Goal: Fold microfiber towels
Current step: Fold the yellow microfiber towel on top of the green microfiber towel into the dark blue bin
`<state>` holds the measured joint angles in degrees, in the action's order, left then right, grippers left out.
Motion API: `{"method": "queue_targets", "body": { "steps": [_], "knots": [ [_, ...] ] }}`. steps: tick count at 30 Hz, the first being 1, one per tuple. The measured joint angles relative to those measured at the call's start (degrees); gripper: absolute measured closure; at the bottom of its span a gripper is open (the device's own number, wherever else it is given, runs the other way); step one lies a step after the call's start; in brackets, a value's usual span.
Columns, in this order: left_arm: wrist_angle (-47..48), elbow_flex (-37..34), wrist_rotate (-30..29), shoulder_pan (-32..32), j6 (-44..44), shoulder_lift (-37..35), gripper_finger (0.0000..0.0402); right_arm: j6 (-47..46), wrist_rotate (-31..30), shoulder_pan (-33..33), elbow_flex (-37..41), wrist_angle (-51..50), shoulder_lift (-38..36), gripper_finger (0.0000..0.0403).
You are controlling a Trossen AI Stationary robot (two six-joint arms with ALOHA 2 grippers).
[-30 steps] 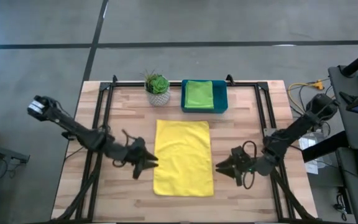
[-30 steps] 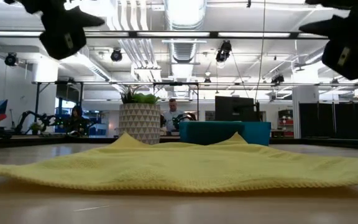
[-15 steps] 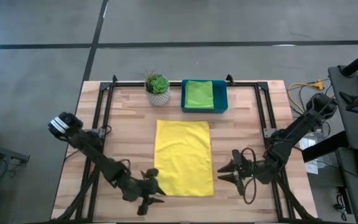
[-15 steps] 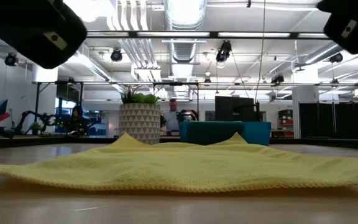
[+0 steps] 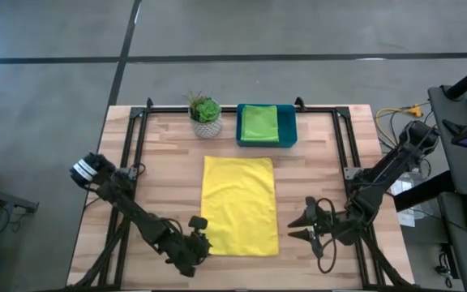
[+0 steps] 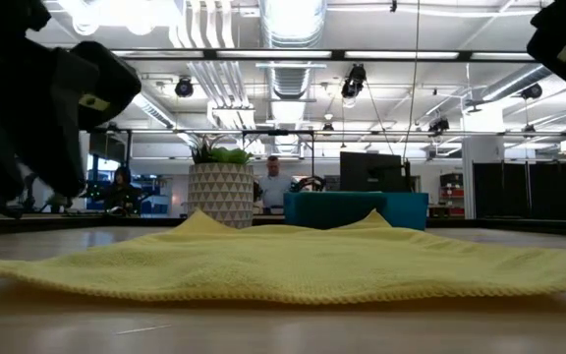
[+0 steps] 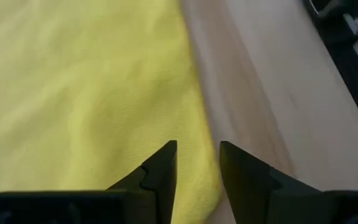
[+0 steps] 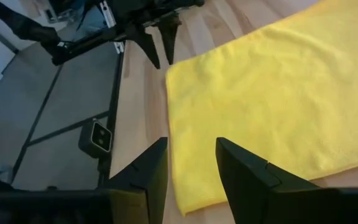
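**Inspector:** Towel position first. You have the yellow towel [image 5: 239, 205] lying flat and unfolded at the centre of the table [image 5: 160, 186]. At twelve o'clock from it sits the teal tray [image 5: 267, 138], holding a light green towel [image 5: 259, 122] that looks already folded. A potted plant [image 5: 206, 115] stands just beside the tray, toward eleven o'clock.

**Operator:** And the arms?

**Inspector:** Your left gripper [image 5: 194, 241] stands at the towel's seven o'clock corner. In the left wrist view [image 7: 196, 168] its jaws are parted with a narrow gap, the towel's side edge running beneath them; nothing is pinched. Your right gripper [image 5: 297, 226] hovers just off the five o'clock corner, jaws likewise apart and empty, as its wrist view [image 8: 188, 165] confirms.

**Operator:** Which step is that, in your judgement?

**Inspector:** Approach to the first fold of the yellow towel. Both grippers are lined up on the near corners, no grasp made.

**Operator:** What does the next move require?

**Inspector:** You need each gripper down onto its corner, closing on the edge of the cloth only. Then lift both corners together and carry them evenly toward twelve o'clock. Uneven travel would likely skew the fold.
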<state>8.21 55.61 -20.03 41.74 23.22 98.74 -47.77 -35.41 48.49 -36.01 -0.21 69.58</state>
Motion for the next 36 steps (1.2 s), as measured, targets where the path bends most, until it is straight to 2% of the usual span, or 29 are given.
{"method": "queue_targets", "body": {
  "steps": [4,17,22,25,28,32,36],
  "knots": [
    [-0.23,-0.4,2.76,0.09,-2.98,0.93,0.0295,-0.03,-0.04,0.0,0.65,-0.11,0.0,0.0273],
    [0.7,1.28,4.98,0.11,-2.18,6.23,0.0295,-0.78,-0.18,-0.02,0.98,0.0,0.0,0.0273],
    [11.79,6.07,2.99,0.28,5.48,9.16,0.0295,-1.93,-0.2,0.0,0.98,0.04,0.0,0.0273],
    [14.66,7.45,2.42,0.26,6.19,10.42,0.0297,-1.95,-0.2,0.0,0.98,0.04,0.0,0.0273],
    [15.28,8.25,2.5,0.26,6.26,11.23,0.0321,-2.16,-0.2,0.0,0.98,0.04,0.0,0.0273],
    [15.19,8.39,3.14,0.28,6.3,11.5,0.0386,-2.16,-0.2,0.0,0.98,0.07,0.0,0.0273],
    [15.23,8.37,3.1,0.26,6.21,11.54,0.0394,-2.16,-0.2,-0.02,0.98,0.04,0.0,0.0273]
  ]
}}
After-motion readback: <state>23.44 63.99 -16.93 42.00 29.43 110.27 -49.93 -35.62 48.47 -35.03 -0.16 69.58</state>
